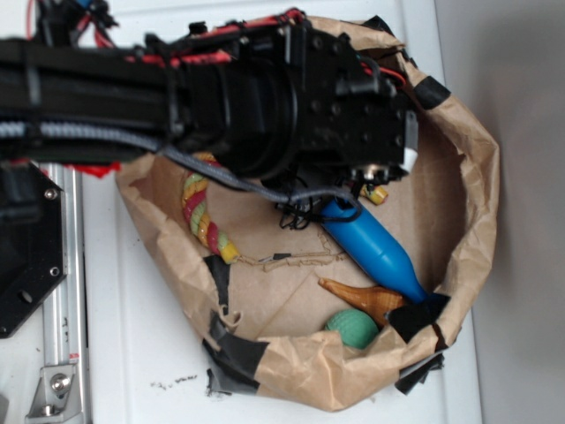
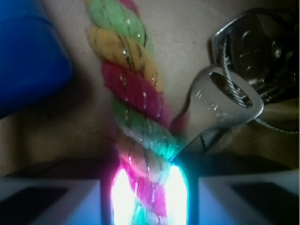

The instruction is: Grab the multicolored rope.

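I see the gripper (image 2: 149,197) clamped on the multicolored rope (image 2: 133,89), fingers either side; rope's long axis runs straight ahead (blue toy (image 2: 28,56) left of it).

You have a twisted fibrous multicolored rope (image 2: 133,101) with glinting threads, shiny metal keys (image 2: 234,93), crumpled matt brown paper bag (image 1: 459,177), smooth glossy blue plastic toy (image 1: 375,247).

White counter (image 1: 141,353) under me, smooth, with a few dark specks near its lower edge. A metal rail (image 1: 62,336) with bolts runs along its left side. Grey wall or panel (image 1: 521,132) at right, evenly lit; hard to say which. Light soft, diffuse, no sharp shadows on the white surface.
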You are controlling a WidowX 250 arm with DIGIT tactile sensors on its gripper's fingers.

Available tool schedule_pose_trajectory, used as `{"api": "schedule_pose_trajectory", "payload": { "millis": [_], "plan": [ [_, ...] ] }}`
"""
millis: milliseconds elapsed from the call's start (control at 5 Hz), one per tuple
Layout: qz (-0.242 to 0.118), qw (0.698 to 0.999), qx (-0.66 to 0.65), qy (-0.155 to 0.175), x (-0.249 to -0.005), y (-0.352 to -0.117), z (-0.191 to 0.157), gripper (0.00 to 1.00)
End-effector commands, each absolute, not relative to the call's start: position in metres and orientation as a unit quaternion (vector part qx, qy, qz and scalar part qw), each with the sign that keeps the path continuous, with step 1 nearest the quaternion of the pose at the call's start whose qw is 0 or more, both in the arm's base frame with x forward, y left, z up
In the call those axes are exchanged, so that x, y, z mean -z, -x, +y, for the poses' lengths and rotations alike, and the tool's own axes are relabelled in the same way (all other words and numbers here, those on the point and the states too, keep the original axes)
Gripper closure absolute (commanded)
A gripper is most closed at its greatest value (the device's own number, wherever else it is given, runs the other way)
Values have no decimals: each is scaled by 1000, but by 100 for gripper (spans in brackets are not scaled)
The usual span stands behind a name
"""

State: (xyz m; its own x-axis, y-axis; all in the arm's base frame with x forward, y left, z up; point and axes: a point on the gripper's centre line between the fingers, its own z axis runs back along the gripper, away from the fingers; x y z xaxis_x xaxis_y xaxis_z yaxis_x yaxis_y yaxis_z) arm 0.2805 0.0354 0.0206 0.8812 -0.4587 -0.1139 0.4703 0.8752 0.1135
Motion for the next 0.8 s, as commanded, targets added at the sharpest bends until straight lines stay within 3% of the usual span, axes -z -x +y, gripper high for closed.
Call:
{"api": "schedule_pose_trajectory", "payload": {
  "millis": [0, 200, 400, 600],
  "plan": [
    [-55, 977, 190, -76, -96, -274, 11, 100],
    [-72, 992, 94, -41, -148, -278, 2, 100],
    [-35, 998, 42, -43, -158, -286, -8, 100],
    [-26, 999, 34, -30, -153, -283, -12, 100]
  ]
}}
